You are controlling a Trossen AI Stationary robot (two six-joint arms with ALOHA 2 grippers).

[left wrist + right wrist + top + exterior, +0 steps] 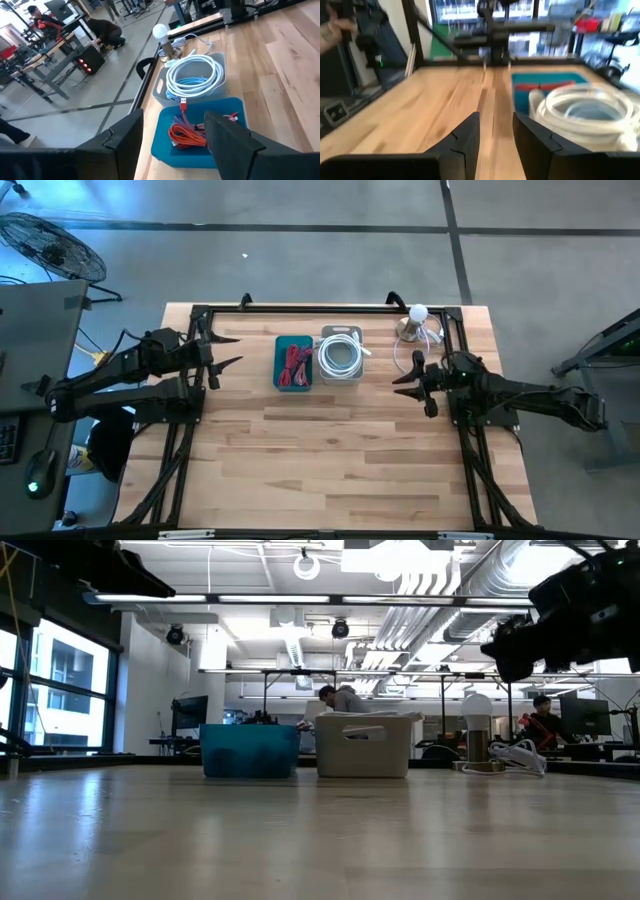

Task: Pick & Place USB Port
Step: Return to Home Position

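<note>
A blue bin [294,363] with coiled red cables [187,131] stands on the table beside a grey bin [342,356] holding coiled white cables [194,75]. My left gripper [228,351] hovers open to the left of the blue bin, fingers pointing at it. My right gripper [408,380] hovers open to the right of the grey bin, raised above the table [513,652]. In the right wrist view its fingers [496,131] frame bare wood, with the white coil [582,111] beside them.
A small lamp with a round white bulb [417,320] stands on a metal base at the far right, with a white cord [517,754] lying next to it. A black frame [320,308] rims the table. Bare wood fills the near half [330,460].
</note>
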